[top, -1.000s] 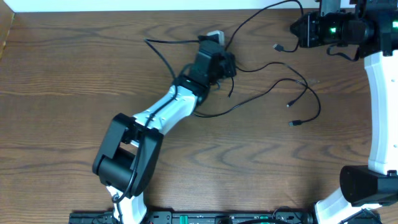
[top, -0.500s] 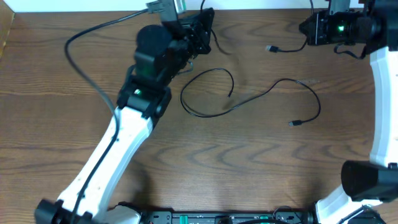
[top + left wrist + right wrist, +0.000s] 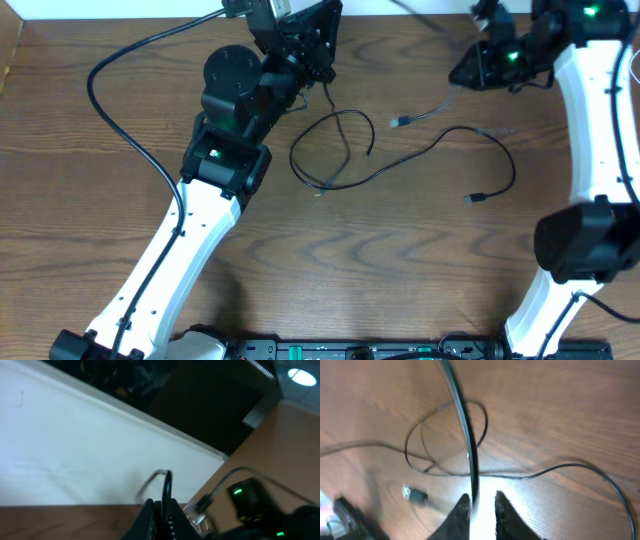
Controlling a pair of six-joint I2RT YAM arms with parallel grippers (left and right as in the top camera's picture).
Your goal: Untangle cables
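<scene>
Black and thin, the first cable [image 3: 300,172] is laid in a loop on the brown wooden table [image 3: 90,250]. From the loop it is carried rightward in a long arc to a small plug [image 3: 474,198]. Another cable [image 3: 326,95] is hung over the loop from the left gripper [image 3: 162,506], whose fingers [image 3: 149,518] are seen pressed together on it in the left wrist view.

Right of the loop, a cable [image 3: 430,108] ending in a second plug [image 3: 399,122] is hung from the right gripper [image 3: 481,495]. In the right wrist view it is seen passing between fingers [image 3: 461,510] set slightly apart and lying against one of them. Whether it is gripped cannot be told.

Beyond the loop, the table's far edge is met by a white strip [image 3: 120,8], and both grippers are held close to that edge. Left of the loop and on its near side, wide bare wood is left open. It is crossed only by the left arm [image 3: 190,230] and its thick cord [image 3: 100,95].
</scene>
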